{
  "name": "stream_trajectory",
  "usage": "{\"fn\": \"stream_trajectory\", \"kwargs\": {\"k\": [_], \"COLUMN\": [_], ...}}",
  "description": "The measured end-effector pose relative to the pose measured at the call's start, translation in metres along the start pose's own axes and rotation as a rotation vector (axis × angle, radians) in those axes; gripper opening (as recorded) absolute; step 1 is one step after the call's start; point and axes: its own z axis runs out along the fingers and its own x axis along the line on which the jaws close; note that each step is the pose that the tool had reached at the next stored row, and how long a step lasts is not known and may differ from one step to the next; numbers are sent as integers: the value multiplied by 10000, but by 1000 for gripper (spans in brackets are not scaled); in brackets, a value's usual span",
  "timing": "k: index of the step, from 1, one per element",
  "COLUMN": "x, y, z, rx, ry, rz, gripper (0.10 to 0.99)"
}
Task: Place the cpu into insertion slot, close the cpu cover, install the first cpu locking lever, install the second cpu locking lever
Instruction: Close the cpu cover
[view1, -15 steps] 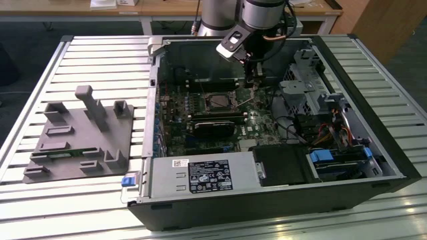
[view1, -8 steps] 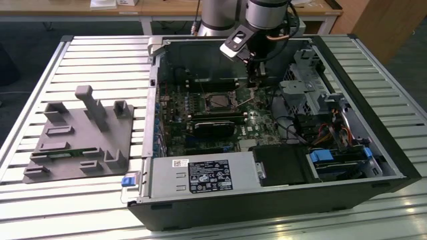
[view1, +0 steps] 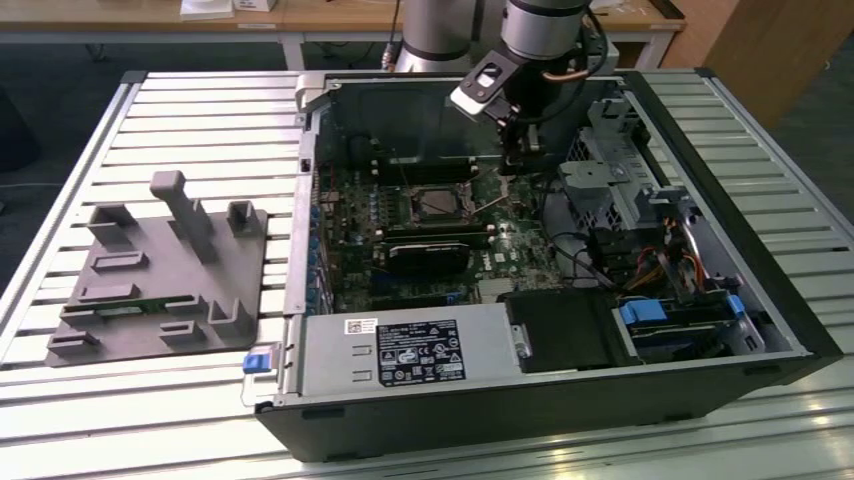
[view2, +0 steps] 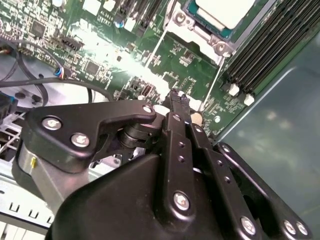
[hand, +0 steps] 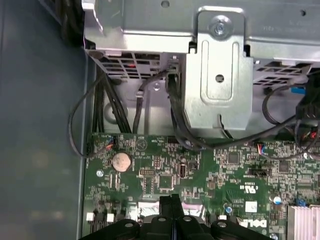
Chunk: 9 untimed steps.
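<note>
Second wrist view | gripper (view2: 176, 96) pressed together | cpu (view2: 225, 10) glare-washed, cut off at edge

The slatted table (view1: 200, 110) carries an open computer case (view1: 534, 410) and grey fixture (view1: 147, 290).

Motherboard (hand: 200, 175) was green. Pincer (view2: 175, 100) was black with silver screws. Cpu (view2: 227, 10) top was pale silver, green-edged. Case (view1: 534, 415) was black. Bench (view1: 200, 110) under case was silver, ribbed. Fixture block (view1: 167, 270) beside case was plain grey.
</note>
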Motion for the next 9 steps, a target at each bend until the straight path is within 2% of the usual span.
{"fn": "stream_trajectory", "kwargs": {"k": [9], "x": [19], "y": [159], "z": [45], "rx": [60], "ry": [-2], "rz": [0], "gripper": [106]}}
